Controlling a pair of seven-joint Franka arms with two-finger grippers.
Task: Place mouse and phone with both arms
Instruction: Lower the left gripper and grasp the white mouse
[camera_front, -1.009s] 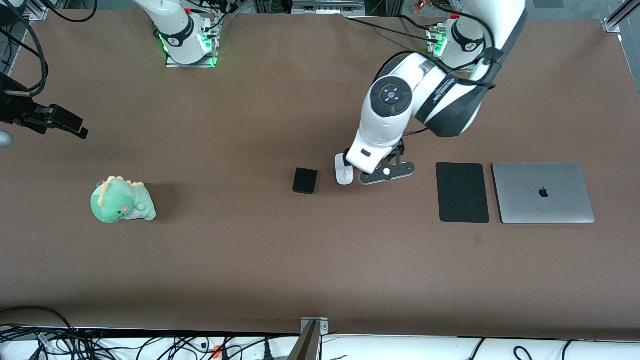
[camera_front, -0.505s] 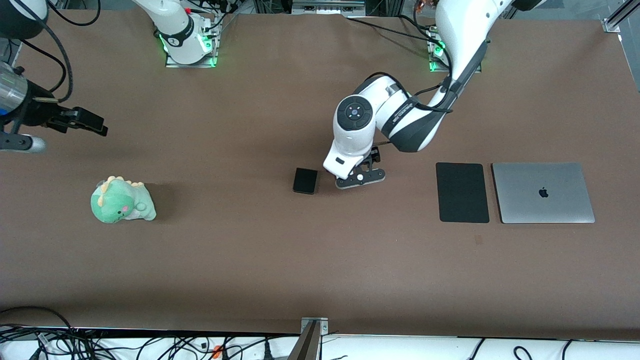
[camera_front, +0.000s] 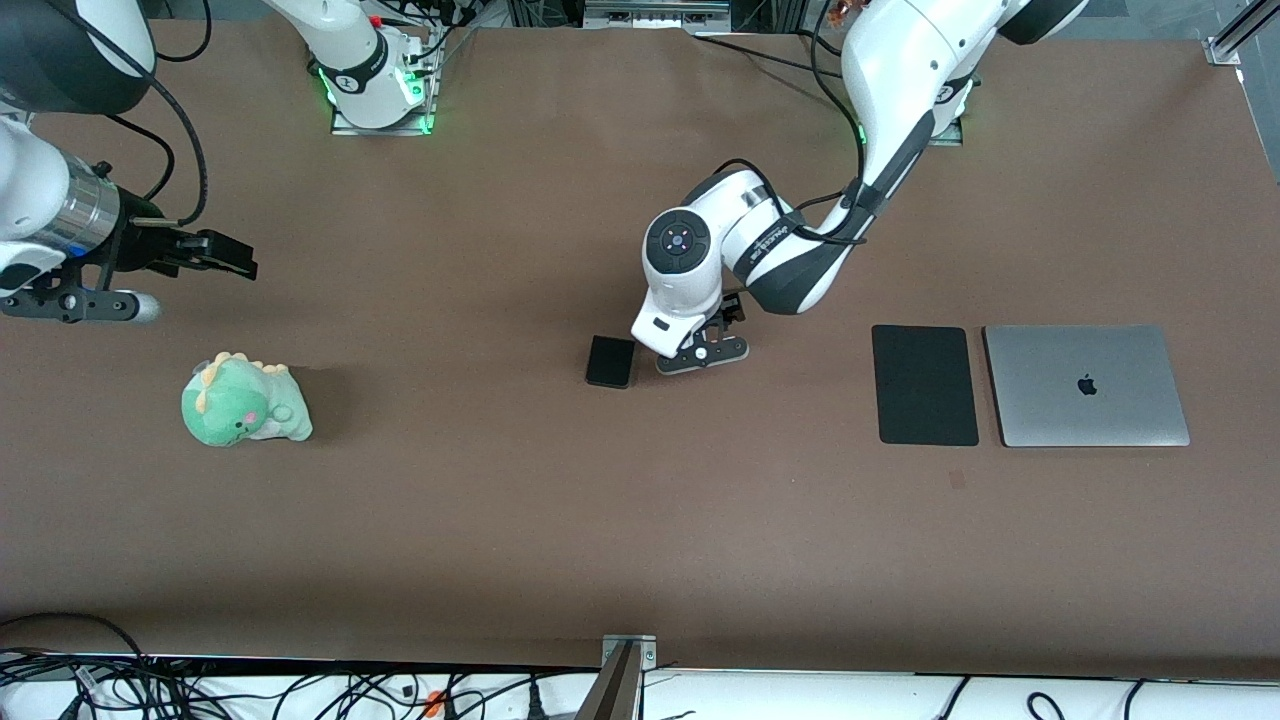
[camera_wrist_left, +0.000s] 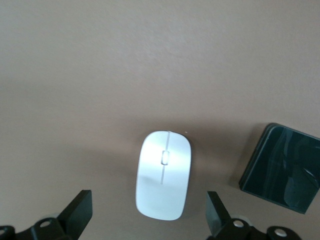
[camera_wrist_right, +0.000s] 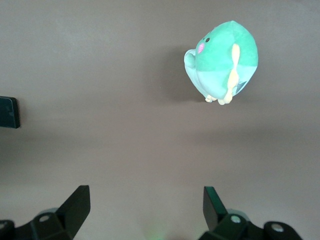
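- At the right arm's end of the brown table (camera_front: 500, 520), the right gripper (camera_front: 205, 255) hangs over bare tabletop, its fingers (camera_wrist_right: 75, 202) spread wide with nothing between them.
- A green plush dinosaur (camera_front: 243, 402) with yellow spikes and a pink cheek lies on the table, nearer the front camera than the right gripper. In the front view it sits at about five o'clock from that gripper.
- The phone (camera_front: 610, 361), a small black slab with rounded corners, lies flat near the middle of the table. Its glossy face shows reflections in the left wrist view (camera_wrist_left: 280, 169).
- The left gripper (camera_front: 690, 352) is low over the mouse (camera_wrist_left: 164, 175), just beside the phone at its three o'clock in the front view. Its fingers (camera_wrist_left: 216, 212) are spread apart, one on each side of the mouse and clear of it.
- The mouse is white and oval and rests on the table. A thin line and a small scroll slot run down its middle. The left arm's wrist hides it from the front camera.
- A flat black mouse pad (camera_front: 925, 384) lies toward the left arm's end, well apart from the mouse.
- A closed silver laptop (camera_front: 1086, 385) lies just beside the pad. Its lid carries a dark Apple logo; no other writing is readable.
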